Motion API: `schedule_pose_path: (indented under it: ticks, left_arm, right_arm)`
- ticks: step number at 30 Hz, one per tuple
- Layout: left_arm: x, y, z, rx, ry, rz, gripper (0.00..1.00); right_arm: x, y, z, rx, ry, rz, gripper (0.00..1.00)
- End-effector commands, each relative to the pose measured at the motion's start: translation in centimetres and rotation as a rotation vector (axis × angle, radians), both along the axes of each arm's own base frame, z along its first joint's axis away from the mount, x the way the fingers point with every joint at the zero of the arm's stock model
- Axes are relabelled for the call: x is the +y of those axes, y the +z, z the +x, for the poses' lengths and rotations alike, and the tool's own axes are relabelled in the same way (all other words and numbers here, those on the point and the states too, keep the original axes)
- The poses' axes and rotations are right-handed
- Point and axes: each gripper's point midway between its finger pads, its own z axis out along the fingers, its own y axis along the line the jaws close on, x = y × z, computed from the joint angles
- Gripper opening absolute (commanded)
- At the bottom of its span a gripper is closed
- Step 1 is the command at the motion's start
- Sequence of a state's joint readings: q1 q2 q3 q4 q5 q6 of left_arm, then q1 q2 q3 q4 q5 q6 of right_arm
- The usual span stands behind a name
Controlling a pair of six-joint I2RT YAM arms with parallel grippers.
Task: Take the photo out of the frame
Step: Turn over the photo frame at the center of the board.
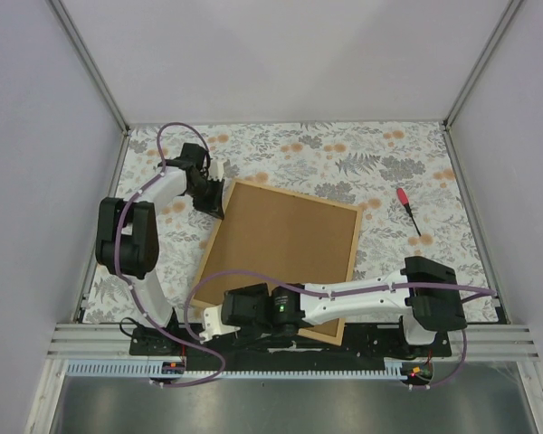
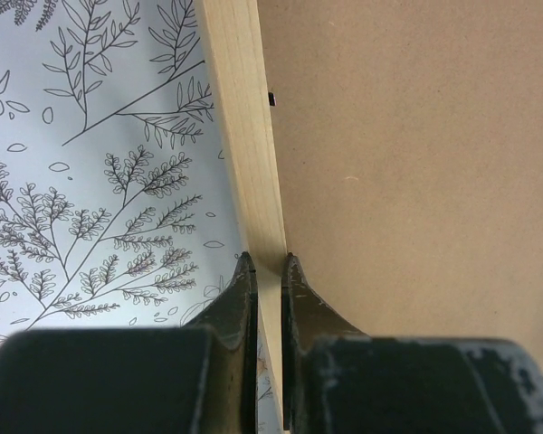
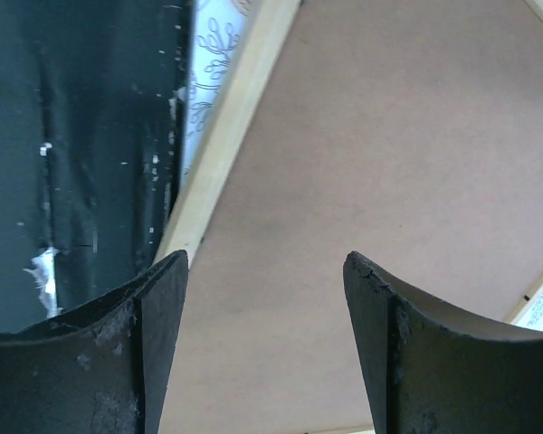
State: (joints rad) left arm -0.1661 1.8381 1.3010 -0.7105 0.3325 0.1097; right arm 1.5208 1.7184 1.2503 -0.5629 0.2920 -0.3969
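Floral-patterned table [image 1: 344,154]: frame [image 1: 281,244] lies back-up at centre, brown board uppermost. Left gripper [image 2: 264,269] clamped on its wooden strip near the far-left corner. Right gripper [image 3: 267,271] jaws apart above the board's near edge.

The frame [image 1: 285,244] lay back upward in the middle of the table [image 1: 344,154]. My left pincer [image 2: 266,262] straddled its left edge strip near the far corner, while my right pincer [image 3: 264,262] hung over its near-left part. A screwdriver [image 1: 411,211] lay to the frame's right, apart from it.
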Motion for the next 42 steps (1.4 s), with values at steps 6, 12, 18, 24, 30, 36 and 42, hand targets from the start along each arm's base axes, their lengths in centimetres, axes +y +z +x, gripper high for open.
schedule_pose_path:
  ticks: [6,12,18,24,30,36,42]
  left_arm:
    - [-1.8,5.6,1.8,-0.117,-0.013,-0.094,0.02]
    - [-1.8,5.8,1.9,-0.124,-0.007,-0.098,0.02]
    - [-1.9,6.2,2.0,-0.134,-0.007,-0.098,0.02]
    - [-2.0,6.2,2.0,-0.132,-0.008,-0.107,0.02]
    - [-2.1,6.5,2.1,-0.139,-0.008,-0.115,0.02]
    - [-2.2,6.8,1.9,-0.147,-0.012,-0.124,0.02]
    - [-2.0,7.3,1.6,-0.162,-0.007,-0.140,0.02]
  right_arm:
    - [1.4,-0.3,-3.5,0.089,-0.011,0.038,0.77]
    - [1.9,-2.2,-2.0,-0.010,-0.066,0.056,0.79]
    - [0.8,-4.0,-0.3,-0.118,-0.080,0.075,0.80]
    - [0.3,-5.1,1.7,-0.258,-0.107,0.087,0.79]
    - [-0.9,-5.3,4.0,-0.467,-0.121,0.083,0.75]
    - [-2.2,-6.2,4.9,-0.616,-0.074,0.048,0.41]
    - [-1.5,-2.8,6.5,-0.812,-0.073,0.114,0.08]
